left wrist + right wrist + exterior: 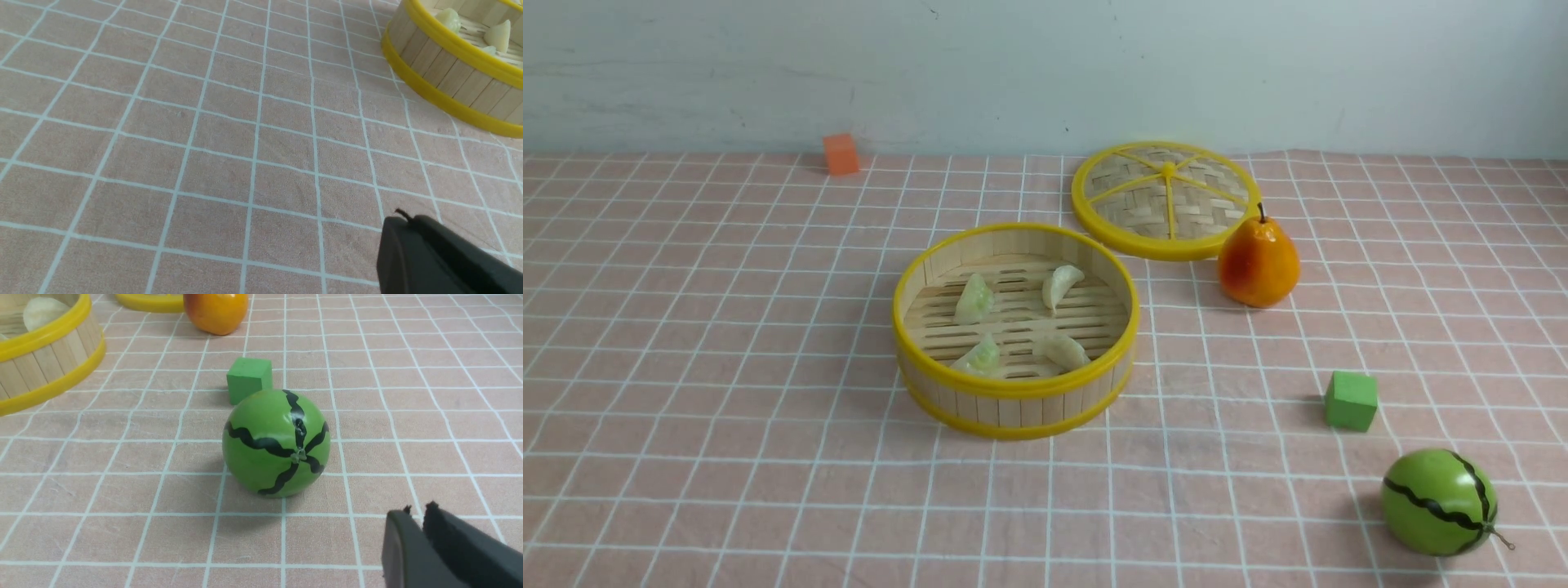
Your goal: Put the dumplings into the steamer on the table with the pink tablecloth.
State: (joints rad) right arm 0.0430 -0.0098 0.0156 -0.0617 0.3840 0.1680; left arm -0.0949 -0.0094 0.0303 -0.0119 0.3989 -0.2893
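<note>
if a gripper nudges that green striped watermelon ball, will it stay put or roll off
The green striped watermelon ball would probably roll: it looks round and rests freely on the flat pink grid tablecloth. Its glossy skin may slip between pads. The small stem might make its roll wobble.

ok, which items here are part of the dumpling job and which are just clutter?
Job:
- dumplings, all four inside
- steamer
- woven lid
- pink tablecloth

Clutter:
- orange pear
- green cube
- toy watermelon
- orange cube
</note>
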